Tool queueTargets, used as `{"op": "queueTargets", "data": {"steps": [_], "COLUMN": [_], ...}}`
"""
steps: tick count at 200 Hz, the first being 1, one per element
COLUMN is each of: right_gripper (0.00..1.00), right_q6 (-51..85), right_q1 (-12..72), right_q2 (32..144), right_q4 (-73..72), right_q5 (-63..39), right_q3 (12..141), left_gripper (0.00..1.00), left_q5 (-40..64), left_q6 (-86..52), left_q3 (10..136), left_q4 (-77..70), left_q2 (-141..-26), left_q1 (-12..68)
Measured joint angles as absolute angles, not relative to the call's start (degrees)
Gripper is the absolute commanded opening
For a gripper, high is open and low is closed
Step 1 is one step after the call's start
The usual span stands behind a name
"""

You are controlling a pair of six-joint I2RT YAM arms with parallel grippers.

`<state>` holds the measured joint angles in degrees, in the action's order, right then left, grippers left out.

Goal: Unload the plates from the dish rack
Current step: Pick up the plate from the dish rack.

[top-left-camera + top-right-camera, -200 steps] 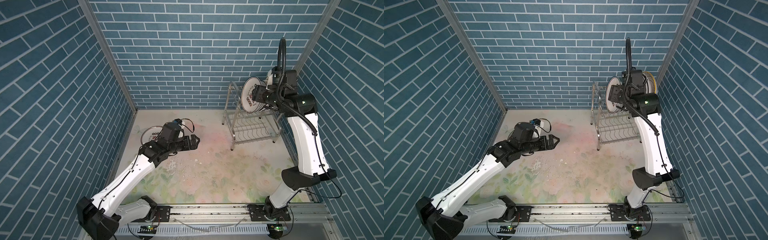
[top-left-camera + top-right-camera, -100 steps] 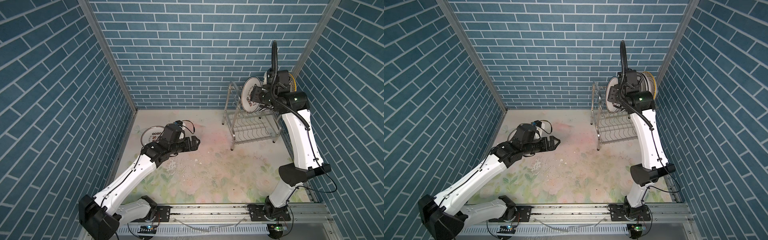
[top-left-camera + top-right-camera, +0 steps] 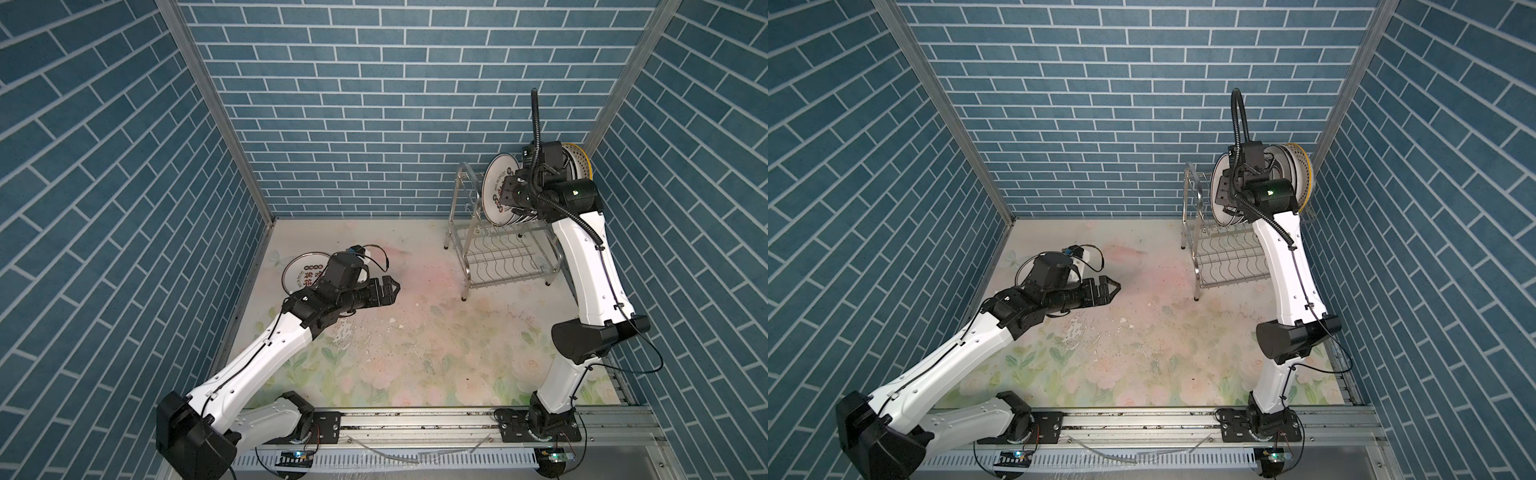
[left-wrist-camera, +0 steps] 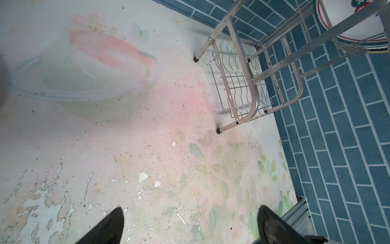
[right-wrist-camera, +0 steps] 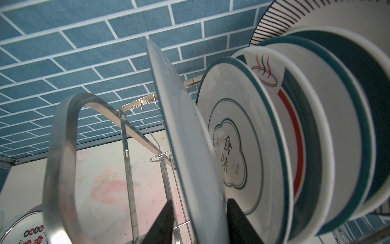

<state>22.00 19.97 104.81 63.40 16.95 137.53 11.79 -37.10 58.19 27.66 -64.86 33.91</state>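
The left arm (image 3: pixel 266 357) and right arm (image 3: pixel 590 266) have white link shells with small dark screws, joined by black joint housings. Black mounts bolt them to the aluminium base rail (image 3: pixel 415 424). Thin black cables follow the shells. Farthest from the base rail, the right arm carries a black corrugated hose (image 3: pixel 538 137) and a green light (image 3: pixel 575 192). The left claw (image 3: pixel 392 290) and right claw (image 5: pixel 199 202) are black.

Polished steel, glazed ware and a worn printed mat

The dish rack (image 5: pixel 60 169) is formed of bright, mirror-shiny metal tube and thin wire. The plates (image 5: pixel 242 147) are finished in smooth, glossy white glaze with printed patterns. The floral table mat (image 3: pixel 415 353) is seen matt, scuffed and flaked in patches. The walls (image 3: pixel 374 104) are faced in matt, grainy blue brick pattern. The arm shells (image 3: pixel 582 257) appear moulded in smooth white plastic.
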Motion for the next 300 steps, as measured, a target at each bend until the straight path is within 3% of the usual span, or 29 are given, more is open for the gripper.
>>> {"op": "queueTargets", "data": {"steps": [110,185,300], "right_gripper": [0.23,0.08,0.01], "right_q6": [20.6,17.8,16.1], "right_q1": [19.9,19.5,19.6], "right_q2": [103.0,100.2,96.0], "right_q4": [56.9,53.6,49.2], "right_q5": [18.7,20.0,19.9], "right_q3": [129.5,124.1,121.4], "left_gripper": [0.99,0.99,0.99], "left_q5": [11.8,11.9,11.6], "left_q6": [-37.9,-38.1,-38.4], "left_q3": [56.3,55.3,52.1], "left_q4": [25.9,25.6,23.9], "left_q2": [-64.2,-64.2,-64.2], "left_q1": [33.9,33.9,33.9]}}
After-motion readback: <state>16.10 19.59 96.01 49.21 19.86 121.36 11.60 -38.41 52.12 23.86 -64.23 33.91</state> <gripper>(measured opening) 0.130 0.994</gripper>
